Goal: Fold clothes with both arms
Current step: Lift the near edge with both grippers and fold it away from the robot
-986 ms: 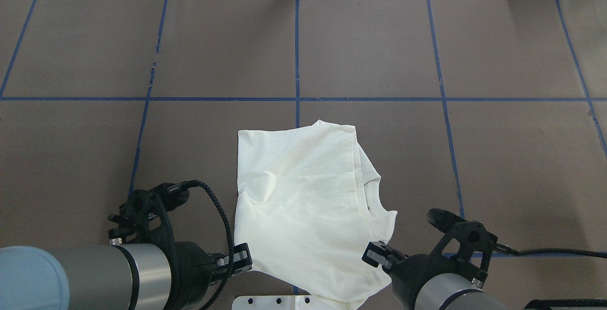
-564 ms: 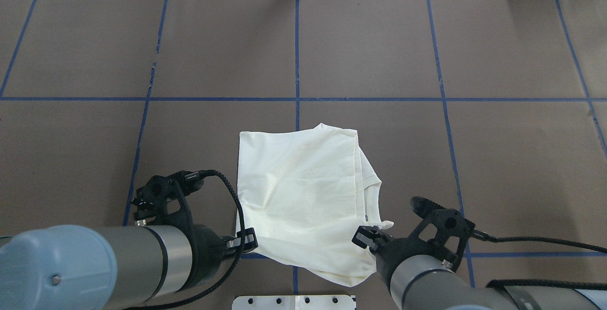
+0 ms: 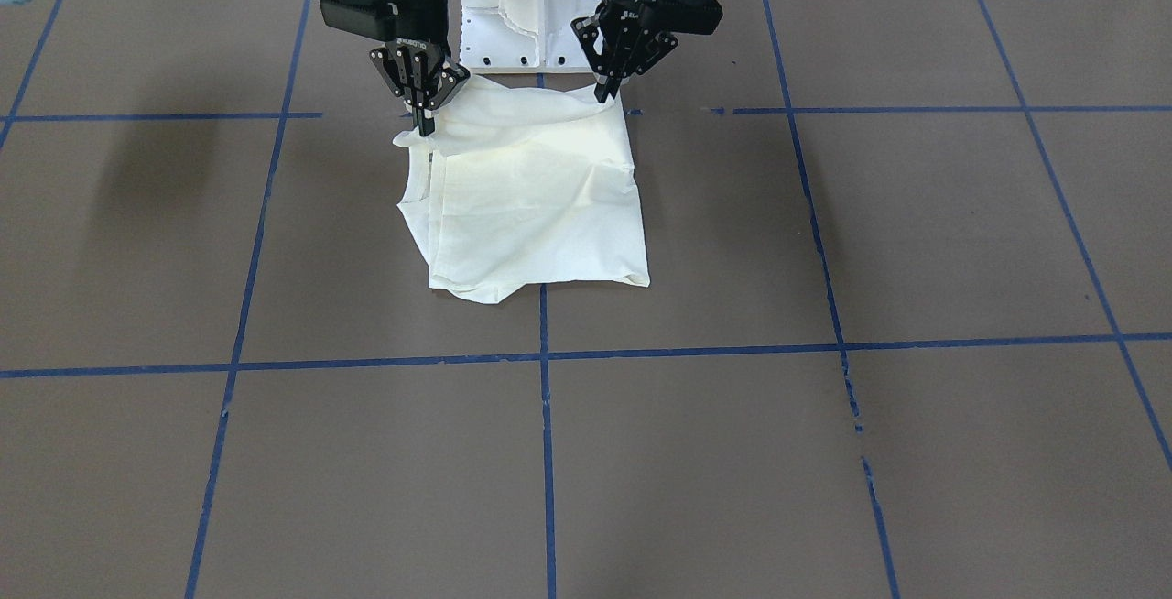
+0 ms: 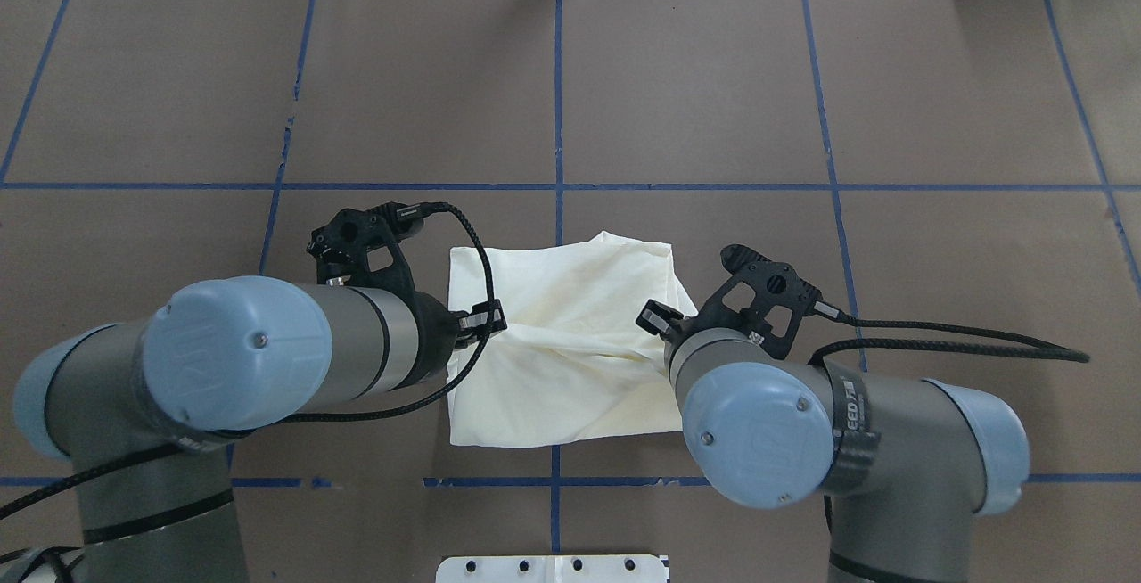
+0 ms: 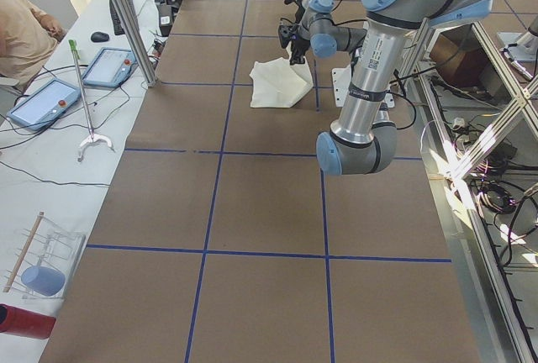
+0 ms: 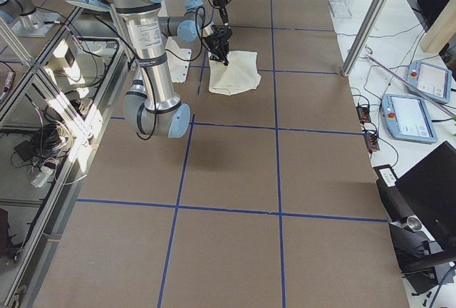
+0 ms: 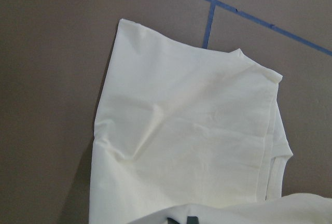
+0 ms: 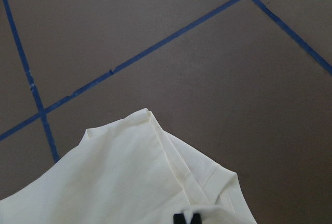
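1. Left claw (image 3: 604, 93): points down with its fingers drawn narrow, pinching the corner of the shirt (image 3: 536, 205) nearest the robot on the left side. In the left wrist view the dark fingertips (image 7: 185, 220) sit at the bottom edge with cloth caught between them.
2. Right claw (image 3: 427, 125): also points down with its fingers pinched together, gripping the shirt's opposite near corner. The cloth bunches into a small peak at the tips.
3. Shirt: cream and folded into a rough rectangle, plain side up. Its near edge is raised off the counter (image 3: 824, 452) and sags between the two claws. The far part lies flat, with layered hems showing along the robot's right side.
4. Left arm (image 4: 294, 360) and right arm (image 4: 802, 422): both reach forward over the near counter, flanking the shirt. Black cables loop from their wrists.
5. Counter: brown, divided into squares by blue tape lines (image 3: 545, 452). The shirt straddles the central line, in the second row of squares from the robot.
6. White plate (image 4: 553, 568): at the counter's near edge, just behind the shirt.
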`<state>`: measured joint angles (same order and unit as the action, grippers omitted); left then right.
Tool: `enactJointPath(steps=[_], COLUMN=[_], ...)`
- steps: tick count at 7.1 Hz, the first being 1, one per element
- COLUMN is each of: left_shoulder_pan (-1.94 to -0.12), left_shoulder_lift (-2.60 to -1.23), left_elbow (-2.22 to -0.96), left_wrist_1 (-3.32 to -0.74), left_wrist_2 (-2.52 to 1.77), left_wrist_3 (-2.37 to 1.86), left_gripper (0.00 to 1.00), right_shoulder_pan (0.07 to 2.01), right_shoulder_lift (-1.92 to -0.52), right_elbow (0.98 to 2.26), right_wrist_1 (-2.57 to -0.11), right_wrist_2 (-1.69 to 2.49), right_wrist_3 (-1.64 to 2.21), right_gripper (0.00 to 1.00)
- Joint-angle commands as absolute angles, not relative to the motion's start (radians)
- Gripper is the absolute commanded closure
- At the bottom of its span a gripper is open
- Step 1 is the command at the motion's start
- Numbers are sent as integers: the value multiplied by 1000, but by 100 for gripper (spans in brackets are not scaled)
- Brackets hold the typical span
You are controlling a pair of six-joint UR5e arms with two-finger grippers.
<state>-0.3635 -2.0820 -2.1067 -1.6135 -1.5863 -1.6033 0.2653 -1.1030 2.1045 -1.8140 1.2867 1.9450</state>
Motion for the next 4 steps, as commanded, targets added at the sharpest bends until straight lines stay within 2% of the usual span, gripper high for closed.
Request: enactJointPath(steps=[1, 4], left_shoulder_pan=[-408, -408], left_shoulder_lift=[-2102, -2126], left_elbow=[-2004, -1846], left_wrist_1=[-1684, -1776], left_wrist_2=[-1588, -1583], left_wrist_3=[-1555, -1552], left_gripper=[100, 100], right_shoulder_pan=[353, 370], right_shoulder_lift=[-1089, -1065], right_elbow=[1921, 1764], right_wrist_1=[-1651, -1551], right_wrist_2=[1327, 1333], right_wrist_3=[1878, 1838], right_gripper=[100, 100])
